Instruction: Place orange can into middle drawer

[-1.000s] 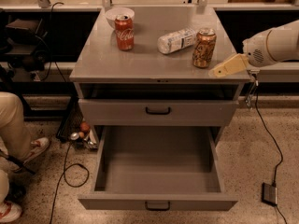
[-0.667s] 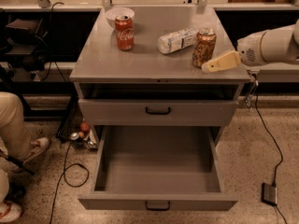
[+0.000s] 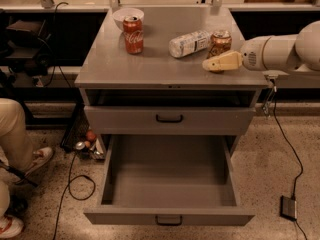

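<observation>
The orange can [image 3: 220, 40] stands upright at the right front of the grey cabinet top [image 3: 150, 69], beside a clear plastic bottle [image 3: 189, 43] lying on its side. My gripper [image 3: 216, 64] reaches in from the right on a white arm [image 3: 280, 51]. It is right in front of the can and hides the can's lower part. Whether it touches the can does not show. The middle drawer [image 3: 170, 216] is pulled out below, and its deep grey tray is empty.
A red Coca-Cola can [image 3: 133, 35] stands at the rear left in front of a white bowl [image 3: 128, 15]. Another grey drawer front [image 3: 169, 120] is closed above the open one. A person's leg and shoe [image 3: 20, 154] are on the left, and cables lie on the floor.
My gripper has moved left along the cabinet top, from the right edge to just in front of the orange can. The cans, bottle and drawers have not moved.
</observation>
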`<state>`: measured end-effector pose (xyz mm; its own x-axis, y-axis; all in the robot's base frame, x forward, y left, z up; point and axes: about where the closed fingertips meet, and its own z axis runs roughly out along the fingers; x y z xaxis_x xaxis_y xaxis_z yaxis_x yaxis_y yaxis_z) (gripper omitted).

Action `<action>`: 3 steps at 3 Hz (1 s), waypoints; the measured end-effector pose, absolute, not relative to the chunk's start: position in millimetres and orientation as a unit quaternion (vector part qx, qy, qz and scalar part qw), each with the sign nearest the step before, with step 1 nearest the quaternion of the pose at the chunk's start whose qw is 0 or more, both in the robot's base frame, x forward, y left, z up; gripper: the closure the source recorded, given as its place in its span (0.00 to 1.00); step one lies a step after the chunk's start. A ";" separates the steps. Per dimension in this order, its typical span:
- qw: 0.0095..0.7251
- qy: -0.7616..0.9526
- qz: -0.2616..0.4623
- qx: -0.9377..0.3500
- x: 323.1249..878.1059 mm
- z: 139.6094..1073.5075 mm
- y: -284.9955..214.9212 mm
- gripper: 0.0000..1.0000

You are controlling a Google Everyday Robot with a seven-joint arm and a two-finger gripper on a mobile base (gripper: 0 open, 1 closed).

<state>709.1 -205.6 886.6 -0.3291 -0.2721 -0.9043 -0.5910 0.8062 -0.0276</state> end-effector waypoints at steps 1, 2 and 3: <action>0.528 0.793 0.154 -0.261 722.2 878.1 -198.3 0.00; 0.544 0.788 0.148 -0.247 737.5 870.8 -201.3 0.18; 0.562 0.781 0.144 -0.232 748.6 867.9 -207.8 0.49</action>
<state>748.6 -207.8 867.9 -0.2602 -0.1996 -0.9447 -0.5234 0.8514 -0.0357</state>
